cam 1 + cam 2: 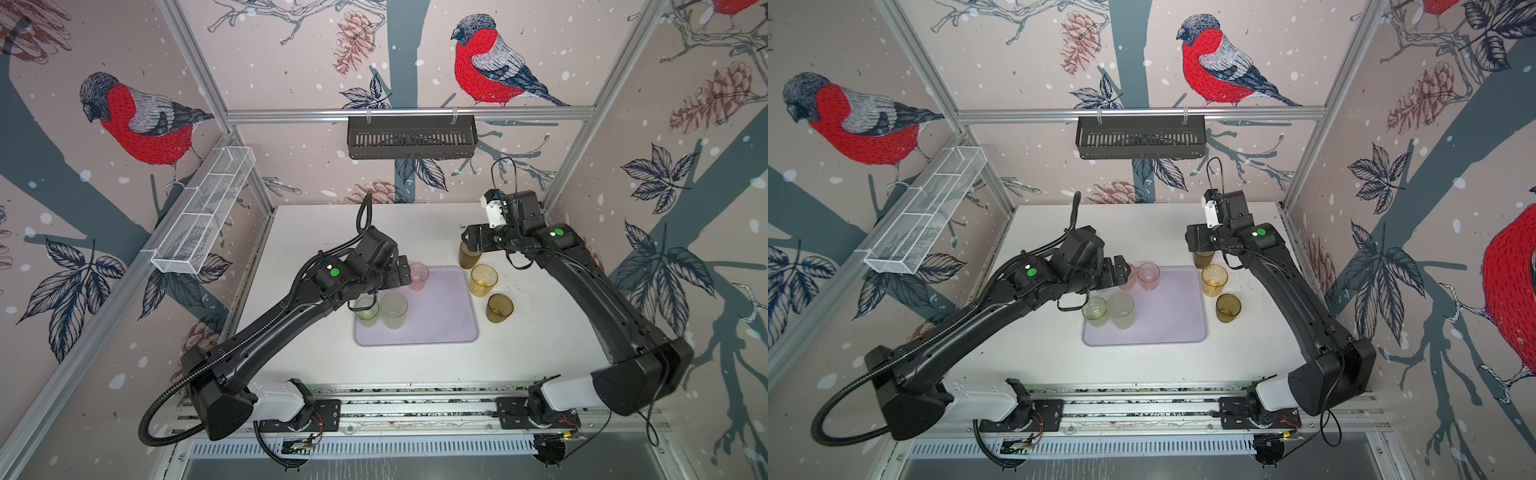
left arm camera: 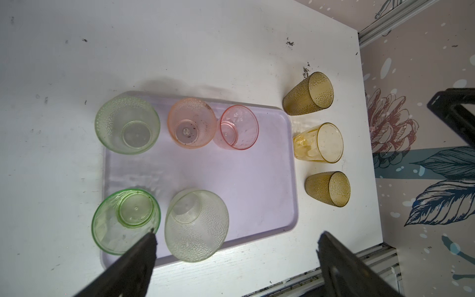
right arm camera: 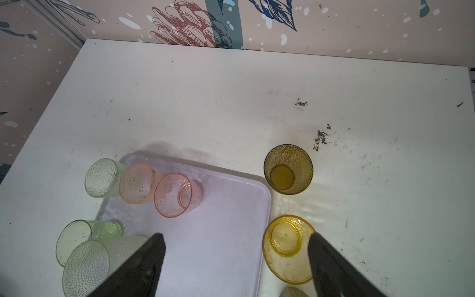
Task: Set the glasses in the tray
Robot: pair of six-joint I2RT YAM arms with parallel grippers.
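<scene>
Tray (image 1: 436,320): flat in the middle of the surface (image 1: 332,224).
On the tray, left side: frosted glass (image 1: 394,309) and green glass (image 1: 367,311) upright, side by side, nearer; pink glass (image 2: 239,127) and second pink glass (image 2: 191,123) farther; second green glass (image 2: 127,124) at the far-left corner.
Off the tray: dark glass (image 1: 467,257), yellow glass (image 1: 483,280) and second dark glass (image 1: 500,308), upright in a row just right of it, far to near.
Left claw (image 2: 237,234): spread wide, empty, above the tray's far-left part.
Right claw (image 3: 235,235): spread wide, empty, over the row's far end.

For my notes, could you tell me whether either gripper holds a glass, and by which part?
Nothing is held: the left gripper and the right gripper are both open, neither clasping a glass.
</scene>
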